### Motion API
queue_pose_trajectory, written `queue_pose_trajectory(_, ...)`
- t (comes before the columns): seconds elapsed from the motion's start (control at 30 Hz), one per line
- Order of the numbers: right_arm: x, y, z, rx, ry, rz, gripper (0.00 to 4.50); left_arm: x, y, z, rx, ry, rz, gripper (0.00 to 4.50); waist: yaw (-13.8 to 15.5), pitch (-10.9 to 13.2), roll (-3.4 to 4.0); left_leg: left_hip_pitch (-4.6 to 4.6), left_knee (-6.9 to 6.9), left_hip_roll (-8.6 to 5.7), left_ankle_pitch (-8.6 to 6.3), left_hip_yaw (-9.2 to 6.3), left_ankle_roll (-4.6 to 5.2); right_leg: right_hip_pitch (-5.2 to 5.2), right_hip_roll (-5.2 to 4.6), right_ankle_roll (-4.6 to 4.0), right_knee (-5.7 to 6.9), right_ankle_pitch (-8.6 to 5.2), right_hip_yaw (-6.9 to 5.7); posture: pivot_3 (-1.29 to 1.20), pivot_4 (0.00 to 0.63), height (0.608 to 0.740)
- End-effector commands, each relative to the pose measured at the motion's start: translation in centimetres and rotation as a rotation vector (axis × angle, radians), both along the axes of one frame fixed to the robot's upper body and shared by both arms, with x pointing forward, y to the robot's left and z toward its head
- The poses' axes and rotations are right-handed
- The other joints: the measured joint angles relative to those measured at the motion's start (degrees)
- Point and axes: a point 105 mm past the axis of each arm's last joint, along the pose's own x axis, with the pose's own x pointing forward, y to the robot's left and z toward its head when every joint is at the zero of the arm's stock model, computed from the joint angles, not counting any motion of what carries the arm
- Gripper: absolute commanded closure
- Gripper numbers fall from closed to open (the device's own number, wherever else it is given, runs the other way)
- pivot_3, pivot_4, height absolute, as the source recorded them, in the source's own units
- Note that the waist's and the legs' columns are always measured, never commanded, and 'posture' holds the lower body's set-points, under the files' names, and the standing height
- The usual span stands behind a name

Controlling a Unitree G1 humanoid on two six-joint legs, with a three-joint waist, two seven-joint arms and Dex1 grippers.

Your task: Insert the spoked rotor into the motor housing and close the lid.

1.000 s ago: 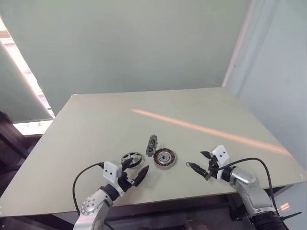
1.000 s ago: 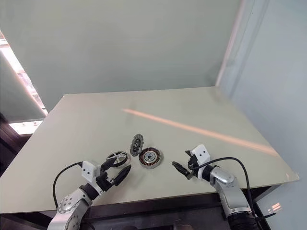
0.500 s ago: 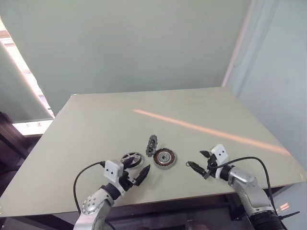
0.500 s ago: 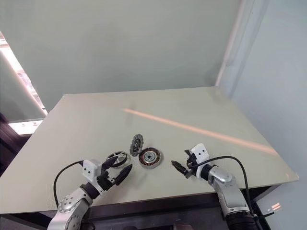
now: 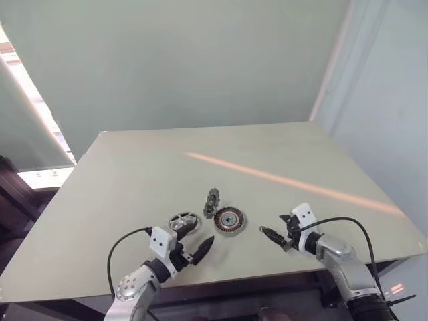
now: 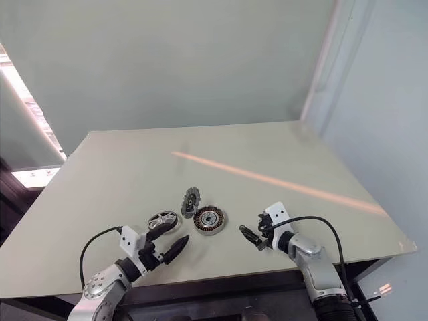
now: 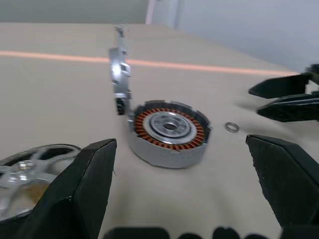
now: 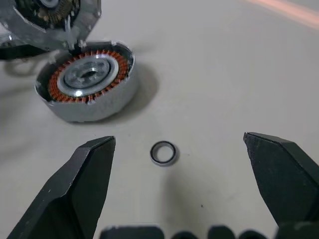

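The motor housing (image 5: 229,220) lies flat on the table, its copper windings facing up. At the housing's far-left rim the toothed lid (image 5: 212,199) stands on edge. Just left of the housing, the spoked rotor (image 5: 184,221) lies flat. My left gripper (image 5: 194,242) is open, low over the table just in front of the rotor, and points toward the housing (image 7: 168,130). On the other side my right gripper (image 5: 275,226) is also open and empty, and it faces the housing (image 8: 87,79) from a short way off.
A small metal ring (image 8: 163,153) lies loose on the table between the housing and my right gripper. The beige table (image 5: 134,167) stretches far behind the parts. Its near edge (image 5: 254,277) runs close under both wrists.
My left gripper's upper finger overlapped the rotor before and now sits just in front of it. The right gripper and the parts have stayed put.
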Motion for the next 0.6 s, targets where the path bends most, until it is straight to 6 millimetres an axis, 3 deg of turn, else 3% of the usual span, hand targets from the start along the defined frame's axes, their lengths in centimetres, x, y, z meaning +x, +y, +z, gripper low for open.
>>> queue_pose_trajectory(0.03,0.4,0.9,0.9,-0.018,-0.039,0.034,0.0,0.1,-0.5,0.5,0.022,-0.022,-0.05,0.04,0.0,0.0,0.0,0.0,0.0,0.0,0.0,0.0,0.0,0.0,0.0,0.0,0.0,0.0,0.0,0.0,0.0,0.74)
queue_pose_trajectory(0.27,0.6,2.0,-0.4,-0.032,-0.019,0.058,0.0,0.2,-0.8,0.3,0.025,-0.019,-0.067,0.04,0.0,0.0,0.0,-0.01,0.0,0.01,0.0,0.0,0.0,0.0,0.0,0.0,-0.01,0.0,0.0,0.0,0.0,0.74)
queue_pose_trajectory(0.6,1.2,1.8,-1.3,-0.034,0.0,0.022,0.0,0.2,-0.9,0.0,0.037,-0.012,-0.091,0.04,0.0,0.0,0.01,-0.02,-0.03,0.0,0.0,-0.01,0.0,-0.01,0.0,0.0,-0.01,0.0,-0.01,0.0,0.0,0.74)
